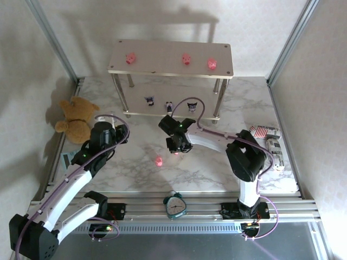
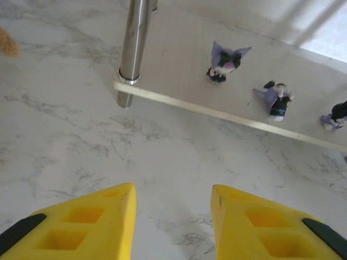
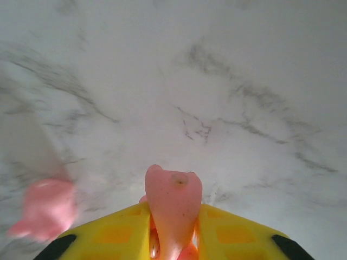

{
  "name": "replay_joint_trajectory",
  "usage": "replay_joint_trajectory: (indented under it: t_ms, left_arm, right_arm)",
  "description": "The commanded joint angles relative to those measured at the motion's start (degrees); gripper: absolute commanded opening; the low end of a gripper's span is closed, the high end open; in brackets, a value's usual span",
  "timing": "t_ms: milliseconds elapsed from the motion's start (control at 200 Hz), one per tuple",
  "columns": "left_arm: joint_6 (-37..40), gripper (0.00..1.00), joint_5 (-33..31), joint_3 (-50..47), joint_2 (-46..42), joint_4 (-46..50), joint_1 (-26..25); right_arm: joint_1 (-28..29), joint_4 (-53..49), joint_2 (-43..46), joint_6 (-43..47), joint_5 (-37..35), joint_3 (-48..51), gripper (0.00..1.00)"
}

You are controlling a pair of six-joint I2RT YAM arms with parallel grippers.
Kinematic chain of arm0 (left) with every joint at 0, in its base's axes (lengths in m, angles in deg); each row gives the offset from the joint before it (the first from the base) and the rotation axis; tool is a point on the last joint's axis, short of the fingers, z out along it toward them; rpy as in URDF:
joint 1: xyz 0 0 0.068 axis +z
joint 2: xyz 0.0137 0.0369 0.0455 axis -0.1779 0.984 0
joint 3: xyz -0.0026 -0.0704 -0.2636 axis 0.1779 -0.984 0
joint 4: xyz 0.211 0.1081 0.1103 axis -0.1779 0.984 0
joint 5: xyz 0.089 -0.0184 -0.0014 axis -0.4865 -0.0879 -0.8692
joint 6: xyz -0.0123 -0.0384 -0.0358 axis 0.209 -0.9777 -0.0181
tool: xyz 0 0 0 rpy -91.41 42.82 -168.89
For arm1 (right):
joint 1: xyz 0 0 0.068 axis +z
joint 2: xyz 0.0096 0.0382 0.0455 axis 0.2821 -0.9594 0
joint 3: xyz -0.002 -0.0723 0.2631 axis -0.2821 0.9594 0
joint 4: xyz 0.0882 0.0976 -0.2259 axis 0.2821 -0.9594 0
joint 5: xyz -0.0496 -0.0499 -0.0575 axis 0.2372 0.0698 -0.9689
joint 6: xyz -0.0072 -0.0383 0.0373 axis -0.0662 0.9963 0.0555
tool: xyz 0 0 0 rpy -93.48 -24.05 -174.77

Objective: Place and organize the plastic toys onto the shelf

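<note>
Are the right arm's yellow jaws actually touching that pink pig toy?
Touching: the right wrist view shows the pink pig pinched between both yellow jaws.

Shelf [image 1: 222, 59] — three pigs [image 1: 186, 59] above; three figurines [image 1: 149, 100] below.

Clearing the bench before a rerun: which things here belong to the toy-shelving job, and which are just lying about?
Job: shelf; three pink pigs on its top board; three purple figurines on its lower board; held pig in the right gripper; loose pig.
Lying about: teddy bear; alarm clock; striped item.
</note>
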Motion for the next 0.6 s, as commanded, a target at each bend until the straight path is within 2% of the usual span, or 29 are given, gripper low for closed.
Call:
replay_joint_trajectory:
  t_ms: [0,165,300,390,471,596]
  left_arm:
    - [2.8,0.39,2.4,8.2,2.9,3.5,0.6]
    - [5.1,0.33,4.7,18.2,8.0,7.8,0.6]
    - [5.4,0.35,4.3,22.1,8.5,7.5,0.7]
    - [5.8,0.35,3.9,22.8,8.5,6.9,0.7]
    - [6.0,0.35,3.8,23.3,8.9,7.2,0.7]
    - [6.1,0.35,3.7,24.1,9.7,8.3,0.7]
  right_arm:
    - [-0.4,-6.7,7.1,5.4,-5.8,-10.3,0.25]
    - [-1.1,-14.7,5.2,15.2,-9.6,-33.3,0.25]
    - [-2.2,-19.6,-2.0,22.5,-11.1,-56.8,0.26]
    - [-3.3,-20.4,-7.2,25.2,-11.2,-69.1,0.27]
    - [-4.2,-16.9,-8.8,26.7,-11.3,-71.8,0.27]
    - [-5.7,-8.5,-7.5,27.9,-10.7,-67.1,0.26]
